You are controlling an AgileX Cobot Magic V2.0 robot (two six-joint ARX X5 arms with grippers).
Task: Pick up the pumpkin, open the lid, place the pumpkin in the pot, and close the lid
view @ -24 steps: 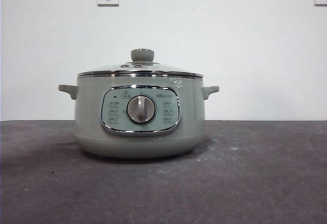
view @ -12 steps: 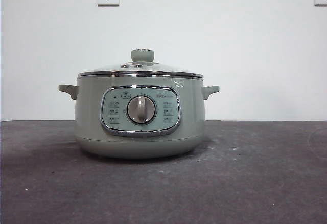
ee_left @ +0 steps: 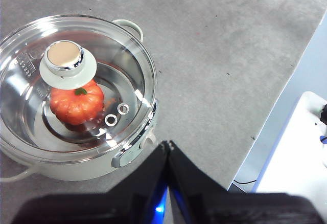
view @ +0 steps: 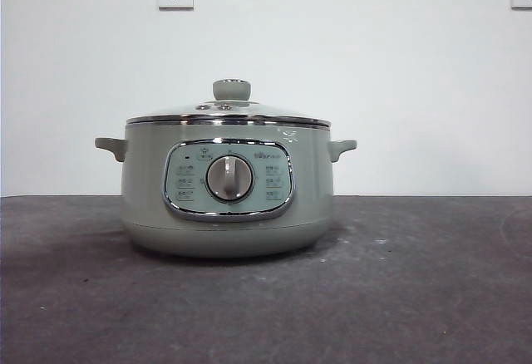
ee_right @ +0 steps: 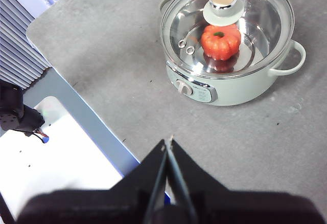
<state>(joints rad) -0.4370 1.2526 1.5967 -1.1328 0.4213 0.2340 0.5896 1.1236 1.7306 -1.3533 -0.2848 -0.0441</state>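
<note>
Pumpkin (ee_left: 76, 102) inside pot (view: 227, 183), seen through the glass of lid (view: 229, 113); sits on the pot floor, under and just beside the knob (ee_left: 66, 62). Lid seated flat on the pot rim, closed. Pot upright on grey table (view: 416, 297), dial facing the front camera.

Well apart from both grippers: left gripper (ee_left: 167, 146) high above the table, off to the pot's panel side; right gripper (ee_right: 167, 143) likewise raised, farther from the pot, over the table edge.

Versus 1.0 s ago: black arm tip at top left of the front view gone; pot and lid unmoved.

Jaws of both grippers pressed together, tips meeting, holding and touching nothing.
</note>
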